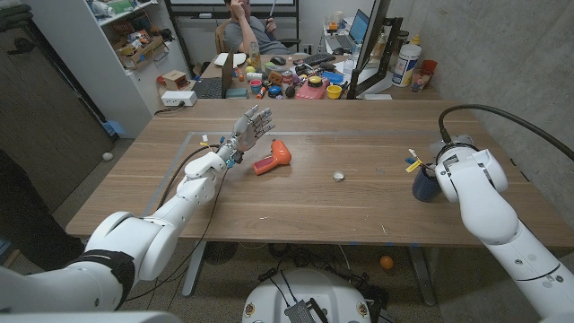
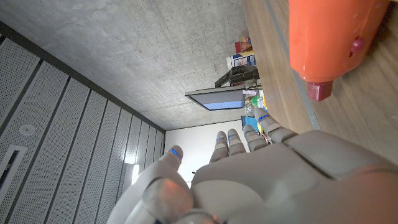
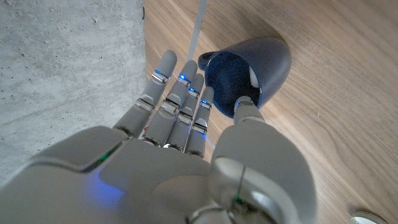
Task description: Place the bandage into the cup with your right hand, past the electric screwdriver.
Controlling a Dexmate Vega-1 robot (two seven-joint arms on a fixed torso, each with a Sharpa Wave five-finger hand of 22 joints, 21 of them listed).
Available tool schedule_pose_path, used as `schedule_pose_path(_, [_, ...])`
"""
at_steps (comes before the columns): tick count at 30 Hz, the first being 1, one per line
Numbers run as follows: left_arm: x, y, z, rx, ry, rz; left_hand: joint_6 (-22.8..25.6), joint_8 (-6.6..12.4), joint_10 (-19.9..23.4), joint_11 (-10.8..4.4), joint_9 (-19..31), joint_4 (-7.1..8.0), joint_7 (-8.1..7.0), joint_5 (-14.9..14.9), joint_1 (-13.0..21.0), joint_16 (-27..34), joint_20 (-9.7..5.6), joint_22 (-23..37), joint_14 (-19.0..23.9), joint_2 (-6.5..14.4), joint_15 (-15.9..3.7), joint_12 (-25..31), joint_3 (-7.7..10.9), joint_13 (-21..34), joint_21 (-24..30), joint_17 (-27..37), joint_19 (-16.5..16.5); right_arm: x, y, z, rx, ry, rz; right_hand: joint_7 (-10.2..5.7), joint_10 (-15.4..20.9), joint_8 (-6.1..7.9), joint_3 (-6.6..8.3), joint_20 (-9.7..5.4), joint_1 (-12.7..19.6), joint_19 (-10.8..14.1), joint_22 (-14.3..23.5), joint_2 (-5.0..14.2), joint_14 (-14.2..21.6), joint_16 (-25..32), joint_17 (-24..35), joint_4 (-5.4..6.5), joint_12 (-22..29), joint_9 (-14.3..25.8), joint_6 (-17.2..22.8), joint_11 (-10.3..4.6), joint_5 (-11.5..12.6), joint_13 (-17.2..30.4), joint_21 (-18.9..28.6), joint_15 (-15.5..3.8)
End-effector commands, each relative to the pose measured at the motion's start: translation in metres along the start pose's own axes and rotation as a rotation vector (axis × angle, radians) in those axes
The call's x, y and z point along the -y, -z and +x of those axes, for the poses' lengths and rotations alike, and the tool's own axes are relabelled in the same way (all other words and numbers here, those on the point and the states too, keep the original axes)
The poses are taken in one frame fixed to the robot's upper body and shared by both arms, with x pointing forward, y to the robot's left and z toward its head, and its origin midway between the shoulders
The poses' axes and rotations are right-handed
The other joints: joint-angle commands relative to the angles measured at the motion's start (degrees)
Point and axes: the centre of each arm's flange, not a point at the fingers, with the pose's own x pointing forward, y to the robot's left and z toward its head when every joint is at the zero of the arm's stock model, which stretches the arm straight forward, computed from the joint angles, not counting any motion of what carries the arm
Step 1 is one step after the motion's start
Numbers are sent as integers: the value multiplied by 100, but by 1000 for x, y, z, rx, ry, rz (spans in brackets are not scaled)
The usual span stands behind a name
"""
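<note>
Hands first: my left hand (image 1: 249,126) is lifted over the wooden counter (image 1: 314,197) with its fingers spread wide and nothing in it, just beside the orange electric screwdriver (image 1: 273,158). The screwdriver lies on its side on the counter, close to the fingers but not touching them. In the left wrist view the same hand (image 2: 261,180) has its fingers apart and the orange screwdriver (image 2: 329,37) is big and close. My right hand (image 3: 186,143) is at the dark blue cup (image 3: 252,68), fingers straight and held close together, with the tips at the cup's rim. I see nothing pinched in them. From the head view my white right arm (image 1: 471,184) hides a small part of the cup (image 1: 423,184) and most of the hand, and a small yellow and white thing (image 1: 413,162) sticks up at the cup's edge. I cannot tell if that is the bandage. A small round silver thing (image 1: 339,176) lies on the counter between the screwdriver and the cup. A person (image 1: 256,27) sits behind the counter at a messy desk.
</note>
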Motion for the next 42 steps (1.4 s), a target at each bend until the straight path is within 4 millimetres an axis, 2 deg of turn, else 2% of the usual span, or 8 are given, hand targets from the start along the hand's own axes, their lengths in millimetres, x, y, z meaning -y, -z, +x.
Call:
schedule_pose_path(1, [-1,0,0,-1,-3,4,-3,22,-7,4,18,9,37,30,-53,14,-242,15,-49,467,-36,38,-22,28,-4,18,32,6,10,-1,-10,21,63,25,-27,-23,17,-56,-61,-47,-8,3,-56,3,0,43,-21,3,-31,23,1,9,-31,-542])
schedule_pose_path(16, [-2,-2,-2,5,-10,4,-4,22,-5,9,18,7,36,33,-49,15,-245,15,-48,469,-33,40,-23,28,-12,18,41,21,25,-4,0,83,166,68,-134,-123,18,8,-175,-127,-104,69,-357,-16,-60,107,-152,-30,-14,60,-19,-1,-120,-511])
schedule_pose_path(27, [-6,-5,-10,13,-27,7,-6,21,-5,-3,18,7,34,35,-46,15,-247,15,-46,469,-34,40,-24,28,-21,17,44,35,35,-3,30,135,293,53,-450,-321,47,162,-229,-374,-145,92,-790,-27,-162,101,-409,-42,-148,119,-51,-12,-308,-377])
schedule_pose_path(28, [-6,-5,-11,14,-28,8,-7,21,-4,-1,18,7,35,35,-46,15,-246,15,-47,469,-31,40,-24,28,-22,17,44,36,36,-3,43,140,310,56,-488,-345,48,218,-247,-440,-145,98,-858,-26,-174,107,-442,-43,-152,116,-59,-13,-347,-362])
schedule_pose_path(31, [-8,-6,-14,15,-34,9,-5,21,-4,3,18,7,27,35,-45,14,-243,16,-49,469,-39,40,-25,28,-24,17,44,39,39,-2,66,150,367,67,-553,-398,47,260,-276,-484,-145,106,-934,-20,-189,118,-490,-43,-207,137,-71,-15,-383,-355])
schedule_pose_path(42, [-13,-13,-25,23,-48,22,-7,20,-11,5,18,7,23,37,-45,14,-233,16,-50,467,-32,37,-28,28,-34,17,41,47,50,-6,111,210,531,117,-714,-493,40,356,-365,-612,-144,128,-1209,-32,-226,152,-608,-41,-230,189,-114,-18,-487,-247])
